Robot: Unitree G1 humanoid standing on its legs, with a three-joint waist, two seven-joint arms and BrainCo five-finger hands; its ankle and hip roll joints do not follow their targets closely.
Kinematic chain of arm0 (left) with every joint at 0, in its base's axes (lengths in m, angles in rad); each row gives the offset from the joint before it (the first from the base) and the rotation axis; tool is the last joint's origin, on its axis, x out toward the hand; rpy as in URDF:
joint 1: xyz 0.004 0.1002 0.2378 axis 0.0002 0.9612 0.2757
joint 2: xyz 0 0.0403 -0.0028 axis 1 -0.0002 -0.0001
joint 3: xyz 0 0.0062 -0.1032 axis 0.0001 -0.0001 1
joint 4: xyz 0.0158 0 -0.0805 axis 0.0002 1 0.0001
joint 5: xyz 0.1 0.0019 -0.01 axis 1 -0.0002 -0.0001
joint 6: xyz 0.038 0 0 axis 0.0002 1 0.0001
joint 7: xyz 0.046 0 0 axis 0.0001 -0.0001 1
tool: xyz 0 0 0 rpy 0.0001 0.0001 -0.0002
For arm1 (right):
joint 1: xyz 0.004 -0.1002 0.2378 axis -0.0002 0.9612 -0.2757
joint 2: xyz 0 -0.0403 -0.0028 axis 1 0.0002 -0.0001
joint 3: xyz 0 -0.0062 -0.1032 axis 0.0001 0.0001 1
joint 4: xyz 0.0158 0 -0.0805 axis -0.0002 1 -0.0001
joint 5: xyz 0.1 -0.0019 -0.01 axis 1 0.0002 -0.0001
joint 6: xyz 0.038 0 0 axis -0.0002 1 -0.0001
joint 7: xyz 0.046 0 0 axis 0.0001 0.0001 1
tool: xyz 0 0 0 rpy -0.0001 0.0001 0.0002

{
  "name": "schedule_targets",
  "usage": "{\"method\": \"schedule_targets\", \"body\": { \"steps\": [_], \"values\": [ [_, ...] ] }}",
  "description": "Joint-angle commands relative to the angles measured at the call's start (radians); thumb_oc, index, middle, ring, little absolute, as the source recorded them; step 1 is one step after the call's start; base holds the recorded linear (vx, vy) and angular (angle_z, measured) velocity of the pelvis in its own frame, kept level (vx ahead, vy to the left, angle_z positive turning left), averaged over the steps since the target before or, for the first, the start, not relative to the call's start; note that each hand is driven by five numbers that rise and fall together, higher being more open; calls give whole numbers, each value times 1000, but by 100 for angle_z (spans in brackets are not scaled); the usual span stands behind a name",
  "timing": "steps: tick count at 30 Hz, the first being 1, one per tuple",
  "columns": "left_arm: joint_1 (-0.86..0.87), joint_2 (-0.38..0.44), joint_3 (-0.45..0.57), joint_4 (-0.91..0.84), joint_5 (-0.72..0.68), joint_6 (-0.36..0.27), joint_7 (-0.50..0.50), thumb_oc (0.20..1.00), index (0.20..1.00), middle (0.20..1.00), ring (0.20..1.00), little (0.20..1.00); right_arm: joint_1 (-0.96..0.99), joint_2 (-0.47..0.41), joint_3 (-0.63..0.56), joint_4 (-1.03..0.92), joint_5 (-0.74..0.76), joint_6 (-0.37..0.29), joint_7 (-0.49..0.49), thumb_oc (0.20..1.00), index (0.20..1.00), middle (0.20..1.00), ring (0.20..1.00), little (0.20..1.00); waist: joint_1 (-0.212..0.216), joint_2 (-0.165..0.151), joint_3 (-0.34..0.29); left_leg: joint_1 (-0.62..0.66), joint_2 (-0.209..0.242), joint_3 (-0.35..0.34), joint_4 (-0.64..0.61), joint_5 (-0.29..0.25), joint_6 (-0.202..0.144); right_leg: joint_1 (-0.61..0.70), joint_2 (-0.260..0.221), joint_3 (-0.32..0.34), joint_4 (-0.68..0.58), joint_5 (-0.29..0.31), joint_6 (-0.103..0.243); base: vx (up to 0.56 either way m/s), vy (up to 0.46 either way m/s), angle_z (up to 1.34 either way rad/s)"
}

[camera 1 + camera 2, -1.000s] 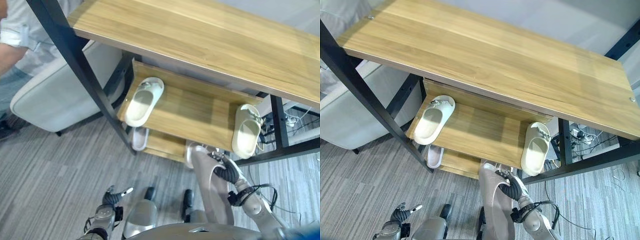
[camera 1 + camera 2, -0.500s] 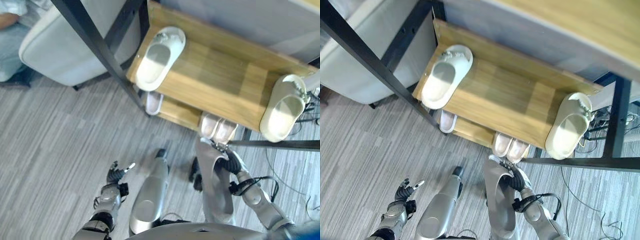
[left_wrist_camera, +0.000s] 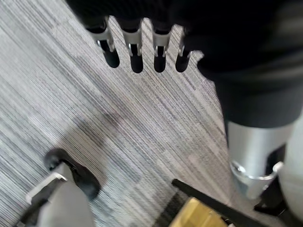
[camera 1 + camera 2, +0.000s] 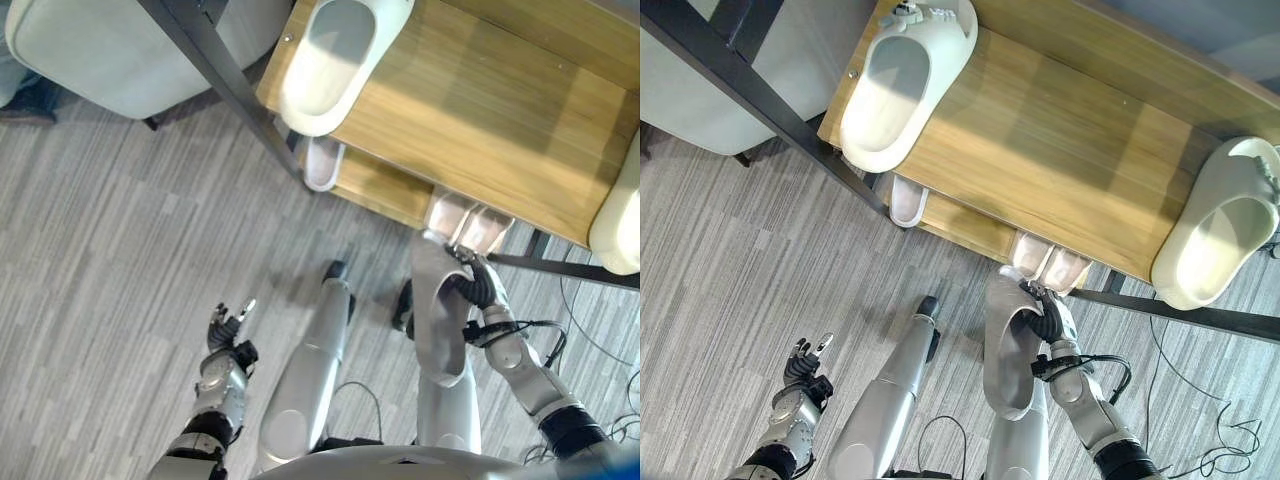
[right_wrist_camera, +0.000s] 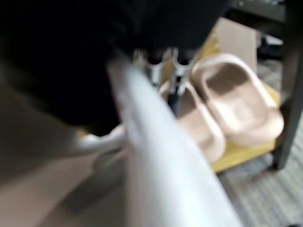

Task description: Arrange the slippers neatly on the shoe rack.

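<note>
At lower centre, the right hand (image 4: 1048, 318) reaches toward two pink slippers (image 4: 1049, 268) on the shoe rack's (image 4: 1060, 150) lower shelf. Two cream slippers (image 4: 902, 80) lie on the upper shelf. The left hand (image 4: 806, 360) hangs relaxed, holding nothing, at lower left over the carpet (image 4: 730, 260).

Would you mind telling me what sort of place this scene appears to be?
Probably an indoor office or lab area, not a home hallway: grey striped carpet, a wooden shoe rack with a black metal frame holding white slippers and pink slippers, and a grey upholstered seat alongside.
</note>
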Motion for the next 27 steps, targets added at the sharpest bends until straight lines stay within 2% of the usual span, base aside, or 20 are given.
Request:
{"method": "schedule_targets", "body": {
  "steps": [1, 6, 9, 12, 16, 21, 27],
  "values": [
    [26, -33, -5, 13, -63, -23, 8, 1000, 1000, 1000, 1000, 1000, 0, -26, -7, 17, 9, -7, -52, 200, 200, 200, 200, 200, 7, 39, -79, -31, 69, 29, -67, 13, -4, -40, 6, 43, 139, -102, -11, 17, -8, 5],
    [5, -19, 12, 7, -45, -49, 57, 1000, 1000, 1000, 1000, 1000, -58, -19, -25, 63, 18, 6, -93, 200, 200, 200, 200, 200, 15, 39, -86, -131, 52, 25, 2, -2, -2, -132, -16, 46, 211, -138, -25, 15, -6, 10],
    [5, -21, 48, 34, -88, -56, 71, 1000, 1000, 1000, 1000, 1000, -99, -31, -31, 74, -5, 17, -120, 200, 200, 200, 200, 200, 20, 32, -91, -194, 40, 26, 42, -8, -4, -191, -26, 51, 256, -153, -35, 11, -4, 11],
    [-2, -39, 73, 70, -172, -55, 56, 1000, 1000, 1000, 1000, 1000, -139, -48, -30, 77, -21, 28, -139, 200, 200, 200, 200, 200, 20, 19, -101, -258, 36, 23, 81, -15, -6, -255, -35, 57, 304, -166, -41, 30, 0, 13],
    [-19, -53, 56, 99, -198, -56, 57, 1000, 1000, 1000, 1000, 1000, -223, -61, -25, 92, -1, 36, -165, 200, 200, 200, 200, 200, 24, -5, -108, -347, 27, 21, 119, -15, -7, -339, -48, 60, 356, -175, -47, 33, -14, 7],
    [-36, -56, 42, 105, -206, -58, 60, 1000, 1000, 1000, 1000, 1000, -293, -71, -30, 91, 60, 34, -175, 200, 200, 200, 200, 200, 28, -28, -109, -410, 15, 15, 129, -9, -8, -403, -61, 60, 375, -176, -53, 34, -18, 7],
    [-28, -49, 37, 107, -209, -64, 55, 1000, 1000, 1000, 1000, 1000, -362, -79, -32, 158, 101, 37, -192, 200, 200, 200, 200, 200, 36, -40, -119, -456, 2, 22, 120, 1, -6, -454, -71, 60, 380, -178, -54, 33, -18, 9]
  ]
}}
